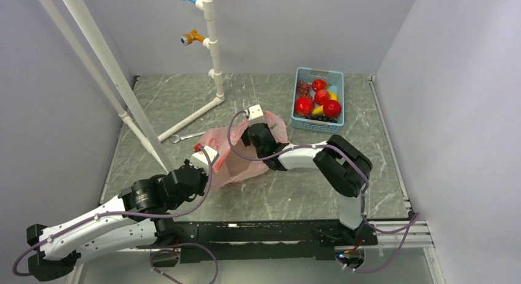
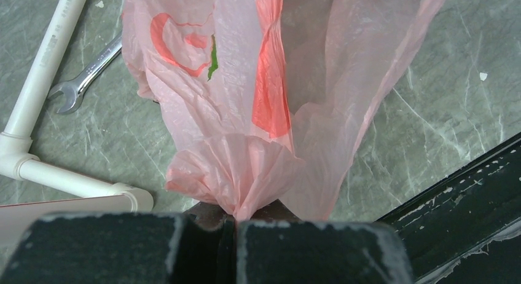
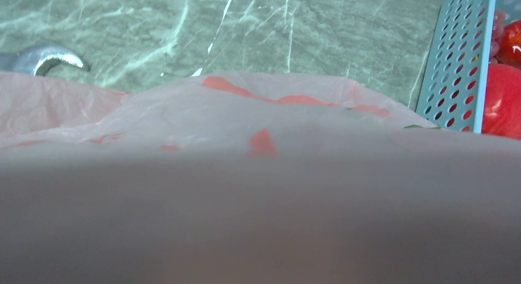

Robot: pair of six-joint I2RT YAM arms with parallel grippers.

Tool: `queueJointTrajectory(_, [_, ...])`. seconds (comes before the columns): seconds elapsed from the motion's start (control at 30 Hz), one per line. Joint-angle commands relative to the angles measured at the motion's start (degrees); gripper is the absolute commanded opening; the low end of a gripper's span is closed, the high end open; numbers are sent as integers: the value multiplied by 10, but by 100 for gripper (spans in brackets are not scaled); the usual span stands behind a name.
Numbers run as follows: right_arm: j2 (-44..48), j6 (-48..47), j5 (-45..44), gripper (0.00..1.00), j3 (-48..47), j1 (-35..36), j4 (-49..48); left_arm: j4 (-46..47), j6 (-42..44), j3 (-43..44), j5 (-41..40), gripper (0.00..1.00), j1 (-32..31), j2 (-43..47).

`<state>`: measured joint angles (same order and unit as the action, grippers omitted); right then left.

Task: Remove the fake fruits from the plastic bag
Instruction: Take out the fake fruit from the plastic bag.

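The left hand (image 2: 235, 230) is clenched on a bunched fold of the thin translucent pink plastic bag (image 2: 246, 112), which lies on the grey marbled counter (image 1: 307, 192). The right hand (image 1: 257, 126) is spread wide at the bag, its fingers veiled by blurred film. Glossy red fake fruits (image 1: 303, 106) sit in the pale blue perforated basket (image 1: 316, 125). What the bag holds cannot be made out.

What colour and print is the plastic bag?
The plastic bag is translucent pink with red shapes and a green leaf; best in the left wrist view.

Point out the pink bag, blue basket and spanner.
Thin pink plastic bag (image 2: 233, 170), left wrist view, bunched neck.
Blue perforated plastic basket (image 3: 458, 56), right wrist view, side wall.
Steel spanner (image 2: 92, 72), left wrist view, shank.
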<state>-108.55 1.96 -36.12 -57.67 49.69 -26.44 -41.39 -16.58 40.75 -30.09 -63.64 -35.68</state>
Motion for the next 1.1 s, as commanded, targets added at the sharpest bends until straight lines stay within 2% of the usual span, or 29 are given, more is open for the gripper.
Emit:
queueJointTrajectory(0.0, [-25, 29, -5, 99, -10, -24, -93, 10, 9, 17, 8, 0, -4, 0])
queueJointTrajectory(0.1, [-46, 38, -2, 99, -7, -37, -138, 9, 8, 17, 7, 0, -5, 0])
queueJointTrajectory(0.2, [-67, 80, 6, 99, -53, -52, -82, 10, 9, 17, 8, 0, -7, -2])
queueJointTrajectory(0.33, [-77, 88, 39, 99, -69, -59, -88, 10, 9, 18, 10, 0, -7, -7])
queueJointTrajectory(0.63, [-165, 218, 64, 98, -253, -91, 140, 10, 8, 17, 9, 0, -7, -4])
queueJointTrajectory(0.73, [-178, 228, 75, 89, -278, -95, 158, 9, 8, 17, 8, 0, -8, -4])
queueJointTrajectory(0.83, [-168, 210, 76, 66, -252, -96, 105, 10, 6, 18, 8, 0, -9, -4])
queueJointTrajectory(0.97, [-153, 187, 79, 59, -234, -96, 78, 9, 7, 18, 8, 0, -10, -5])
queueJointTrajectory(1.07, [-113, 170, 93, 53, -184, -96, 33, 9, 7, 18, 8, 0, -10, -8])
